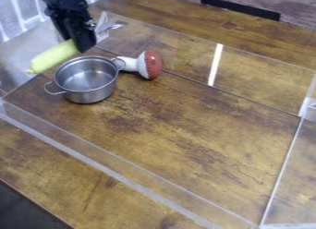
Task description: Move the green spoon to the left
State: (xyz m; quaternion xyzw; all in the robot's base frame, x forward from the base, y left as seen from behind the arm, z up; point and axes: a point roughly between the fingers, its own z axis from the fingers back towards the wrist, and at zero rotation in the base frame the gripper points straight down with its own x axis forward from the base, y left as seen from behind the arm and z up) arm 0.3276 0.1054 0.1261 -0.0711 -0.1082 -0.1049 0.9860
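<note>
The black hand [77, 34] reaches down at the far left corner of the bench [186, 131], pointing steeply downward, its jaws drawn tight together. Its lower end meets one end of the green spoon's handle, so it appears to be gripping the spoon there, though the fingertips themselves are too dark and blurred to make out. The spoon's thick yellow-green handle slants down and to the left from the hand, its free end close to the left edge of the view; its silvery metal head shows just to the right of the hand.

Just beside the spoon, toward the camera, stands a small steel pot [85, 78] with its open mouth up and a side handle on its left. To the right of the pot, just beside its rim, lies a white-handled utensil with a red round head [139, 64]. A low clear plastic wall [124, 173] runs around the wooden bench top, catching bright glare on the right.
</note>
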